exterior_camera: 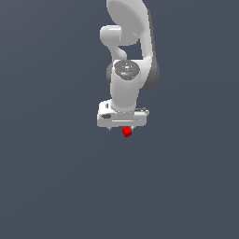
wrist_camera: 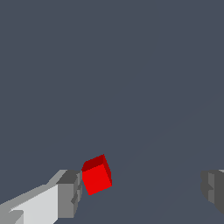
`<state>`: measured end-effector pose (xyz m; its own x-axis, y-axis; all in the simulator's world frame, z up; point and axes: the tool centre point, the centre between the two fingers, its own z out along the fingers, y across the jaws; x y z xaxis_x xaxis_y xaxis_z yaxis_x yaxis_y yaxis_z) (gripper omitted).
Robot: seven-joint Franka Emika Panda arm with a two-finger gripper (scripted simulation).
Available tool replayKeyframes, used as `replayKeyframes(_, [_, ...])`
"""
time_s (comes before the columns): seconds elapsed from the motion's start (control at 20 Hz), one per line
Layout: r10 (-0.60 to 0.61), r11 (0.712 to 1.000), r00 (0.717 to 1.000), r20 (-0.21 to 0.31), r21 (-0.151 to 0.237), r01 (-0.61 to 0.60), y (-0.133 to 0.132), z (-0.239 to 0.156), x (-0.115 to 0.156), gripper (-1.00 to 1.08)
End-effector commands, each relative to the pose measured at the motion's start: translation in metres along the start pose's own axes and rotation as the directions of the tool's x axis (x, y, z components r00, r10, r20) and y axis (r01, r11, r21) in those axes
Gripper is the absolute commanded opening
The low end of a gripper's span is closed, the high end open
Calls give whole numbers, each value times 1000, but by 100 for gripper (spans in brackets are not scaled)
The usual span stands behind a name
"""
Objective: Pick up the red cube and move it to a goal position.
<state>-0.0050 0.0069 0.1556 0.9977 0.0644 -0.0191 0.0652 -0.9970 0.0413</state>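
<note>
The red cube (exterior_camera: pixel 126 132) is small and bright red, and lies on the dark grey floor just under the white gripper body. In the wrist view the red cube (wrist_camera: pixel 97 175) sits between the two fingers, close beside one grey fingertip (wrist_camera: pixel 69 193), with a wide gap to the other fingertip (wrist_camera: pixel 213 189). The cube is turned at an angle to the fingers. My gripper (exterior_camera: pixel 121 128) is open, with its jaws far apart around the cube; it also shows in the wrist view (wrist_camera: pixel 142 190). It does not hold the cube.
The white arm (exterior_camera: pixel 126 56) rises above the gripper in the exterior view. The plain dark grey floor (exterior_camera: pixel 56 177) spreads all around. No goal marker shows.
</note>
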Motion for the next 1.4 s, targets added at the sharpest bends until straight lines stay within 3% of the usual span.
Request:
replayKeyframes(0.0, [0,1000,1000,0,0,0,0,0,0,100])
replayKeyframes(0.7, [-127,992,992,-10,13,127,-19,45,-21,100])
replayKeyframes(1.35, [-335,941,942,-31,31,336,-45,123,-59,100])
